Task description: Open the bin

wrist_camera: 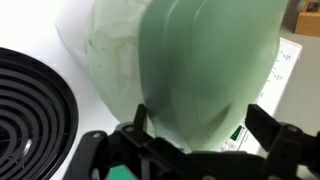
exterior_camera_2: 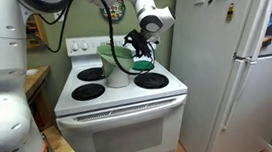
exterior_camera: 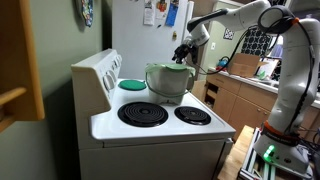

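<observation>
The bin is a small pale grey-silver tub with a green rim, standing on the white stove's back burner area; it shows in both exterior views. Its green domed lid is tilted up, and the pale inside of the bin shows to the left of it in the wrist view. My gripper hangs at the lid's upper edge, also seen in an exterior view. In the wrist view the gripper has its fingers spread wide, with the lid between and just beyond them.
Black coil burners lie in front of the bin; one fills the wrist view's left. A flat green disc sits by the stove's back panel. A white fridge stands beside the stove.
</observation>
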{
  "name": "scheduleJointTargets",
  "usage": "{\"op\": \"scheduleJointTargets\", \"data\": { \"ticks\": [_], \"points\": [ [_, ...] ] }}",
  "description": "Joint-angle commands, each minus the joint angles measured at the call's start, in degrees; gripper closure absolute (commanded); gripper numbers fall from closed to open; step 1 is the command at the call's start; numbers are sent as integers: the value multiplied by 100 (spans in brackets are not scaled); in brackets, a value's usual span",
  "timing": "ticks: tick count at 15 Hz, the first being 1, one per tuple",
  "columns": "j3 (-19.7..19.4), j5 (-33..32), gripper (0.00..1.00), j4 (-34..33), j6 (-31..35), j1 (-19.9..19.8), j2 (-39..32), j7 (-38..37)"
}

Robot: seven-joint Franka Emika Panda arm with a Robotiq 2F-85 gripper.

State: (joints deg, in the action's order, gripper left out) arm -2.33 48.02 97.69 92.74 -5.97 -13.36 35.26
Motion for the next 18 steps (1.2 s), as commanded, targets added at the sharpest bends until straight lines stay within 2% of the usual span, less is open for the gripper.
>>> {"op": "scheduleJointTargets", "data": {
  "ticks": [1, 7, 18],
  "points": [
    [16, 149, 0, -171, -270, -109, -36, -57],
    [19, 199, 0, -274, -495, -130, -73, -63],
    [-73, 915, 0, -311, -1348, -290, 227, 53]
  ]
}}
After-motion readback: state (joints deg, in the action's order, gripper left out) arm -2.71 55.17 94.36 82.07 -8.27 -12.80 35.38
